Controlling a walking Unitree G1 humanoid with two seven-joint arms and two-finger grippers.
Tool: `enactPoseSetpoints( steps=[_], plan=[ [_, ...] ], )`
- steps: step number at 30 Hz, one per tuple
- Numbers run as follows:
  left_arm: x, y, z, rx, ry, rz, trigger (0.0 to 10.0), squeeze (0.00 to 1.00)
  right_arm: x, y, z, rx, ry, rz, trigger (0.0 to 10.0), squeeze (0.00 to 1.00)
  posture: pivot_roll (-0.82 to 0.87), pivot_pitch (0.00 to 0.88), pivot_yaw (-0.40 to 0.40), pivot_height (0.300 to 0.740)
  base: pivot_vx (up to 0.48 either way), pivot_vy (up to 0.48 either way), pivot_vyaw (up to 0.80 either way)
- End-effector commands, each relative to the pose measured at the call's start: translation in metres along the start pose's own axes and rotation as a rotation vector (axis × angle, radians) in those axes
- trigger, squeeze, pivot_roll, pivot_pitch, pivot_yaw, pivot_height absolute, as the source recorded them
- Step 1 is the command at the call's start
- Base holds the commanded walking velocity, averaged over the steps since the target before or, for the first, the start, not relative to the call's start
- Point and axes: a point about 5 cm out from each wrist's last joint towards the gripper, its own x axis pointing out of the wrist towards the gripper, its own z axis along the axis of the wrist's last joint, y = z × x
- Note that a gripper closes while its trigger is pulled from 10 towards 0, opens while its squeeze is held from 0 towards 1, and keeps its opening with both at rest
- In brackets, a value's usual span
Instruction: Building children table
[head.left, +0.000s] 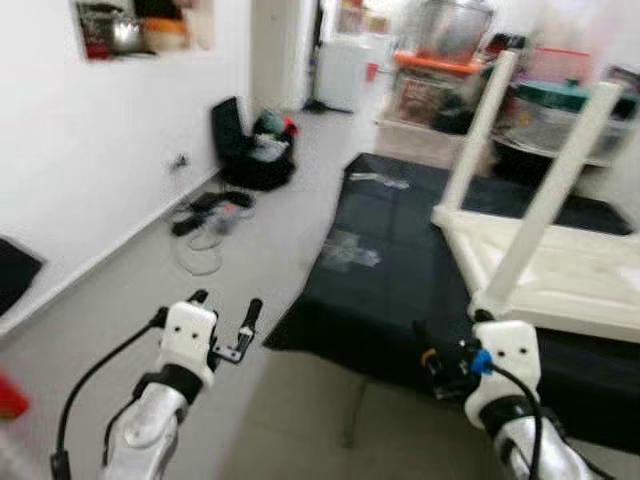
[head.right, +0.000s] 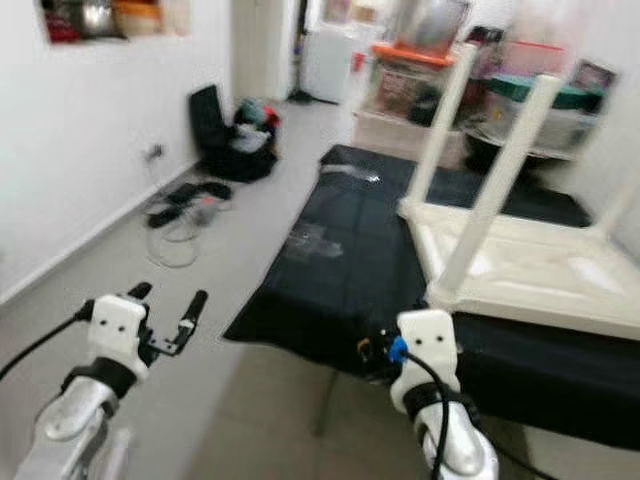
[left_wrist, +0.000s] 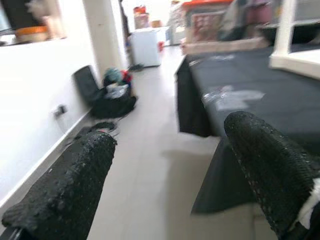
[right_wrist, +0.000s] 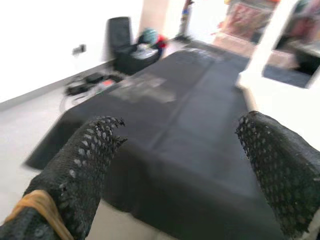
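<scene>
A white children's table (head.left: 570, 270) lies upside down on a black mat (head.left: 390, 280), with two white legs (head.left: 545, 200) sticking up. My right gripper (right_wrist: 180, 165) is held open just before the mat's near edge, close to the table's nearest corner. My left gripper (head.left: 225, 308) is open above the bare grey floor, left of the mat. Nothing is between either pair of fingers. Pieces of clear tape are stuck on the mat, and another strip of clear tape is stuck nearer the mat's far end.
A white wall (head.left: 90, 160) runs along the left. Cables (head.left: 205, 225) and a black bag (head.left: 252, 145) lie on the floor beside it. Shelves and storage boxes (head.left: 450, 70) stand at the back. Open floor lies between the wall and the mat.
</scene>
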Motion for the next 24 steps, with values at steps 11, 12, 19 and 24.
enactPoseSetpoints(
  steps=[11,12,19,24],
  plan=[
    [0.002,0.000,0.001,0.013,0.005,-0.009,10.0,0.00,0.003,-0.003,-0.001,-0.001,0.002,-0.030,10.0,0.00,0.00,0.000,-0.104,0.740,0.000,0.000,0.17],
    [0.002,-0.001,0.000,0.015,0.010,-0.014,10.0,0.00,0.003,-0.007,-0.002,0.003,0.010,-0.057,10.0,0.00,0.00,0.000,-0.104,0.740,0.000,0.000,0.00],
    [0.002,-0.001,-0.001,0.021,0.019,-0.018,10.0,0.00,0.004,-0.010,-0.003,0.007,0.009,-0.085,10.0,0.00,0.00,0.000,-0.105,0.740,0.000,0.000,0.00],
    [0.002,-0.001,-0.001,0.024,0.022,-0.020,10.0,0.00,0.005,-0.010,-0.003,0.008,0.009,-0.086,10.0,0.00,0.01,0.000,-0.103,0.740,0.000,0.000,0.00]
  ],
)
